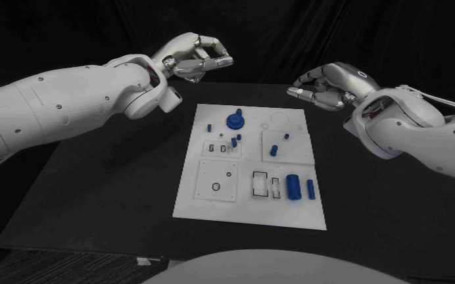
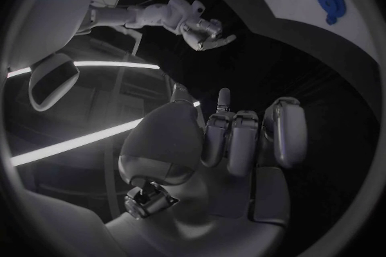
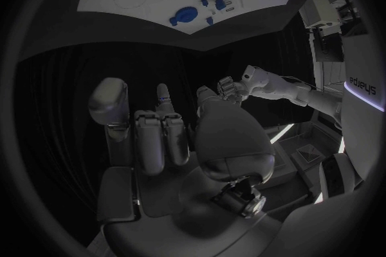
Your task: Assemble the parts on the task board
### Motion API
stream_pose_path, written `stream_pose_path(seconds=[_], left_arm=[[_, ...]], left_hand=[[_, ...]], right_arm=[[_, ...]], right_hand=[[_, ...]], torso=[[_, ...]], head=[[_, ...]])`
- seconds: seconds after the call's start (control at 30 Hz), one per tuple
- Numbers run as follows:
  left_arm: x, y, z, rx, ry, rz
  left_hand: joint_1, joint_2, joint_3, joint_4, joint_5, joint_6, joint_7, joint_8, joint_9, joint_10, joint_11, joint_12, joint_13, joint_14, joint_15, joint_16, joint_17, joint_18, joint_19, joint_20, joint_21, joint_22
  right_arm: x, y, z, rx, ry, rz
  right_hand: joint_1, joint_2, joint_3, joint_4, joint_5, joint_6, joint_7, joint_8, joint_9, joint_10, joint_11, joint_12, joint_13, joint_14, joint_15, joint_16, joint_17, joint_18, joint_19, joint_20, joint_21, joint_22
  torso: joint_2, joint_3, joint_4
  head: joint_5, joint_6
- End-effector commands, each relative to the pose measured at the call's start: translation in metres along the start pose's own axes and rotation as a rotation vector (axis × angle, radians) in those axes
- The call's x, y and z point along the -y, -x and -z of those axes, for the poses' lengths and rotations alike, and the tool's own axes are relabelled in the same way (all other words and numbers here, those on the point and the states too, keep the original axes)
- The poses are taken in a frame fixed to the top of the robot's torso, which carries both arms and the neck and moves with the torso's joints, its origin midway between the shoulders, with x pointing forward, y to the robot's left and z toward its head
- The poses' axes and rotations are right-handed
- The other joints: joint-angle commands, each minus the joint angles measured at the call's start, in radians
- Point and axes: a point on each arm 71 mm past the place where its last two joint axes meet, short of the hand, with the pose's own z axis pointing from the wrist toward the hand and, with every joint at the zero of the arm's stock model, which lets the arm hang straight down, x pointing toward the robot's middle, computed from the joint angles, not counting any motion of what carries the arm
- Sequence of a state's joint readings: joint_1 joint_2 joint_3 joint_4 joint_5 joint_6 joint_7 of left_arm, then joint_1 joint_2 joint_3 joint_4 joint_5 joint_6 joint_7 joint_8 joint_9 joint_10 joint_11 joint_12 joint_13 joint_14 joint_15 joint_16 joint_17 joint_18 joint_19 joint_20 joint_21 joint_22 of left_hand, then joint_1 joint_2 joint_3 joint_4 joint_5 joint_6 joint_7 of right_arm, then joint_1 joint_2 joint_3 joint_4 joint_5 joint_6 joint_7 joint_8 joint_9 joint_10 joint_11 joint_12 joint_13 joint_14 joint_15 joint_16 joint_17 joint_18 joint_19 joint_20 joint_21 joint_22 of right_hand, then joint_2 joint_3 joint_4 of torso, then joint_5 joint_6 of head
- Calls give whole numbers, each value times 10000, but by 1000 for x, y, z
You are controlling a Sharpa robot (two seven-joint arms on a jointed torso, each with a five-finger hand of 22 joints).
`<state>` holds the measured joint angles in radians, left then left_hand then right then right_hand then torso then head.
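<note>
The scene is dim; the black desk [image 1: 114, 185] nearly merges with the dark backdrop. The white rectangular task board [image 1: 248, 215] is brightest, seemingly lit from above, with no glare. Both wrist views bend strongly at their rims, where bright strip lights streak.

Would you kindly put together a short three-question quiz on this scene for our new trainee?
1. True or false: the left hand holds one of the blue parts.
2. Multiple choice: the round blue part with a peg sits on the task board at
A. its far end, away from the robot
B. its near end, by the robot
C. off it, on the black table
3. Fill in: the right hand hangs above the ____, beyond the board's far right corner.

Key: 1 false, its fingers are curled in on nothing; 2 A; 3 table.
</note>
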<state>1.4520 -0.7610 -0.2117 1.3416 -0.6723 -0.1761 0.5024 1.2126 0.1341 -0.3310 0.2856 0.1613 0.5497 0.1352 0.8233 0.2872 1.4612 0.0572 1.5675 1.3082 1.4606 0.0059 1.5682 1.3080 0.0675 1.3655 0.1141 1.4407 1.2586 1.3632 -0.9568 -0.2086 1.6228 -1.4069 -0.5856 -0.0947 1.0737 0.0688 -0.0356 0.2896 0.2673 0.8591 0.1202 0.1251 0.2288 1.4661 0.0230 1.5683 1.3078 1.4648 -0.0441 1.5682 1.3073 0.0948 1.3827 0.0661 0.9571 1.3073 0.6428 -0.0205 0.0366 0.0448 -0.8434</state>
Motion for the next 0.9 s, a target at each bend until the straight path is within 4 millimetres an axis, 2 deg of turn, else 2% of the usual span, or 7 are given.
stream_pose_path(seconds=[0.03, 0.1, 0.33, 0.6, 0.67, 0.73, 0.9], left_arm=[[-8, -9, -9, -915, 2551, -2607], [-9, -13, -13, -1125, 3302, -2973], [-13, -29, -18, -2638, 5717, -4237], [-7, -54, -30, -4299, 6854, -4940], [-6, -60, -34, -4732, 6962, -5136], [-5, -66, -38, -5321, 7087, -5481], [-5, -79, -46, -6934, 7465, -6144]], left_hand=[[-82, 135, 33, 27, 223, 568, -96, 427, 363, 1096, 8, 33, 2626, 1102, -5, 26, 2628, -196, 573, 19, 471, 956], [-237, 178, 10, 25, 275, 1032, -262, 605, 651, 1096, -140, 33, 2626, 1102, -121, 26, 2628, -330, 1012, -77, 771, 1635], [-1116, 340, -217, 36, -432, 1623, -496, 684, 1289, 1096, -360, 33, 2626, 1102, -325, 26, 2628, -455, 1399, -271, 997, 2222], [-1180, 545, 22, -17, 269, 3420, -1058, 229, 1934, 1096, -861, 33, 2626, 1102, -778, 26, 2628, -497, 1537, -704, 1053, 2416], [-1113, 558, 140, -57, 396, 3563, -1090, -153, 1908, 1096, -916, 33, 2626, 1102, -841, 26, 2628, -486, 1507, -777, 1033, 2374], [-1097, 486, 418, -81, 505, 4368, -1082, -1718, 1422, 1096, -941, 33, 2626, 1102, -888, 26, 2628, -476, 1479, -839, 996, 2327], [-1476, 540, 756, -103, 2, 4884, -903, -3542, 734, 1096, -795, 33, 2626, 1102, -779, 26, 2628, -449, 1411, -748, 923, 2224]], right_arm=[[5, 3, 3, 463, -378, -361], [6, 4, 5, 460, -434, -369], [9, 5, 9, 256, -668, -383], [6, 6, 16, 199, -734, -482], [5, 6, 17, 162, -741, -514], [3, 6, 18, 112, -744, -542], [0, 4, 19, -102, -747, -585]], right_hand=[[195, 75, -15, -12, 220, 92, -10, 84, 33, 1047, 53, 25, 2630, 1060, 94, 26, 2635, 115, 21, 69, 58, 1228], [291, 79, -8, -15, 318, 98, -9, 92, 46, 1047, 56, 25, 2630, 1060, 98, 26, 2635, 113, 33, 72, 71, 1231], [548, 100, 24, -19, 609, 125, -12, 118, 83, 1047, 60, 25, 2630, 1060, 99, 26, 2635, 97, 89, 75, 174, 1256], [793, 81, 54, -37, 814, 142, -7, 132, 108, 1047, 85, 25, 2630, 1060, 113, 26, 2635, 96, 110, 81, 175, 1255], [862, 72, 62, -39, 883, 144, -4, 134, 115, 1047, 93, 25, 2630, 1060, 119, 26, 2635, 96, 115, 84, 173, 1255], [1124, 22, 113, -80, 1192, 141, 5, 132, 128, 1047, 102, 25, 2630, 1060, 129, 26, 2635, 103, 110, 93, 132, 1245], [1165, 18, 121, -75, 1236, 141, 6, 131, 131, 1047, 104, 25, 2630, 1060, 131, 26, 2635, 109, 99, 95, 92, 1235]], torso=[[-6, 37, 18], [5, 119, 22], [1, 231, -8], [-41, 274, -13], [-49, 276, -10], [-86, 341, -29], [-137, 431, -30]], head=[[-44, -14], [-71, -31], [-133, 66], [-168, 115], [-202, 47], [-258, -48], [-365, -236]])
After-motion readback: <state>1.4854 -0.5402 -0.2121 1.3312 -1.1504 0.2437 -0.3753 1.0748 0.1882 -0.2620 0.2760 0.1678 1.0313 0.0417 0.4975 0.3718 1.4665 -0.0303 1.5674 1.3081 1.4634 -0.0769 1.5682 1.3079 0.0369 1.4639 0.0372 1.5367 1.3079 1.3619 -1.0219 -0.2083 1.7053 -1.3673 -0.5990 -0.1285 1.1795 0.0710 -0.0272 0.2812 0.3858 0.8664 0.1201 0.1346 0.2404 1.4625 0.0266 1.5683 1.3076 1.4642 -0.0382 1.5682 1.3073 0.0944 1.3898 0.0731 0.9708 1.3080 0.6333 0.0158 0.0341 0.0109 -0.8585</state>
